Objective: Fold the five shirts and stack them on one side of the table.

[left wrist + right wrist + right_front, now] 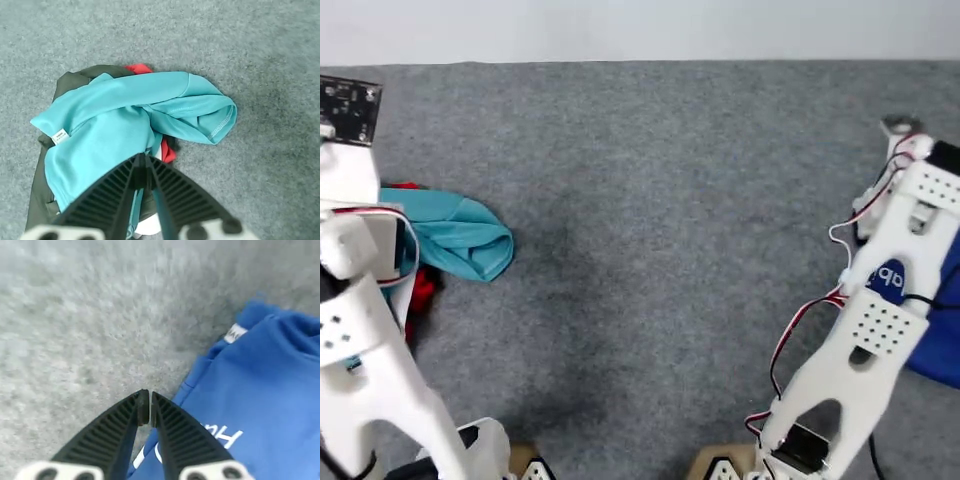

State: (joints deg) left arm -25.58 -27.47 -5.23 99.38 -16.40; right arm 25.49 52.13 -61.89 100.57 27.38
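A crumpled teal shirt (130, 120) lies on top of a dark shirt (37, 200) and a red shirt (137, 68), heaped at the table's left side. In the high view the teal shirt (460, 238) and a bit of the red shirt (423, 292) show beside the left arm. My left gripper (145, 162) is shut, its tips high over the teal cloth. A blue shirt (260, 390) with white print lies at the right edge, also seen as the blue shirt (938, 330) in the high view. My right gripper (145, 407) is shut over the grey mat beside it.
A grey felt mat (660, 250) covers the table, with wide free room in the middle. A scrap of white cloth (147, 227) shows under the left heap. The right arm (870, 330) stretches toward the far right corner.
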